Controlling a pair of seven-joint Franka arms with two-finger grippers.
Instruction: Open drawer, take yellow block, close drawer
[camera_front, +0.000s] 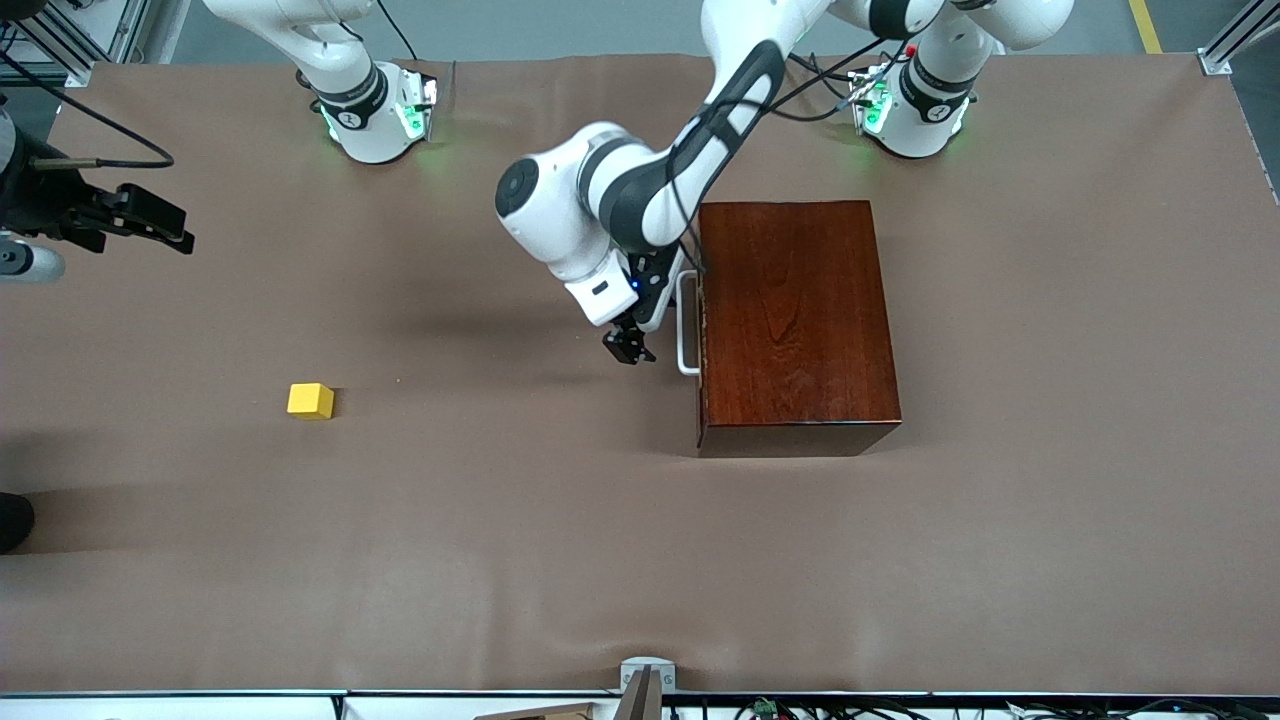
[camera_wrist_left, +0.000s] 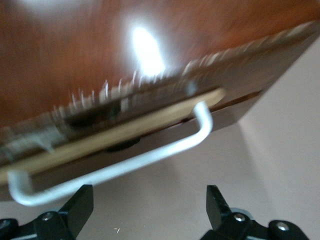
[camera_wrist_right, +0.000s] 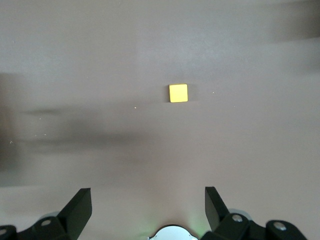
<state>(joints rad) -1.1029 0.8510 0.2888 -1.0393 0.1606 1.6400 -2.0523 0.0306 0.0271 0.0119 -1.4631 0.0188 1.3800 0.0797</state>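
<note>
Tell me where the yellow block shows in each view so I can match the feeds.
Front view: the yellow block sits on the bare brown table cover, toward the right arm's end.
Left wrist view: not in it.
Right wrist view: upper middle, ahead of the open right gripper.
Shared landmark: the brown table cover.

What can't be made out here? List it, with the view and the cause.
- Inside of the drawer: hidden in every view; it looks nearly shut.
- Box front and white handle: smeared by blur in the left wrist view.
- Left gripper: in the front view, too small to read its fingers.
- Right gripper: its arm is cut off by the front view's edge.
</note>
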